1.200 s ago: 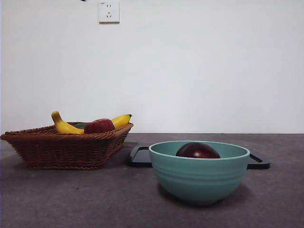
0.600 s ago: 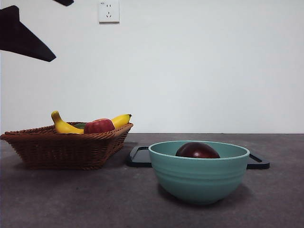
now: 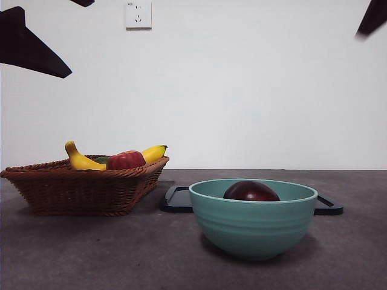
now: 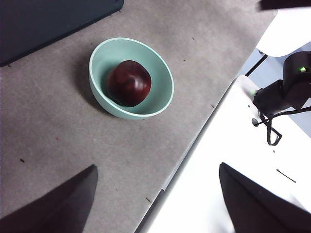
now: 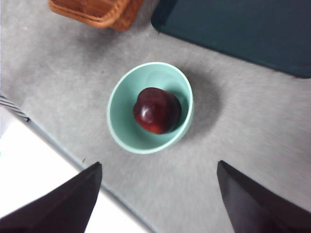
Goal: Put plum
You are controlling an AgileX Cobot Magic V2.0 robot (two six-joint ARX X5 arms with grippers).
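Observation:
The dark maroon plum [image 3: 251, 191] lies inside the teal bowl [image 3: 253, 226] at the front of the table; it also shows as the plum [image 4: 129, 82] in the bowl [image 4: 104, 58] and the plum [image 5: 156, 109] in the bowl [image 5: 119, 116] in the wrist views. My left gripper [image 4: 158, 194] hangs high above the table, open and empty, well off from the bowl. My right gripper [image 5: 158, 194] is also high above the bowl, open and empty. In the front view both arms show only as dark tips at the top corners.
A wicker basket [image 3: 84, 187] with bananas [image 3: 81, 158] and a red apple [image 3: 126, 161] stands at the left. A dark tray [image 3: 179, 199] lies behind the bowl. The table's near edge [image 4: 194, 145] borders a white surface.
A dark arm tip came into the front view at the top left, then another at the top right. The plum and bowl have not moved.

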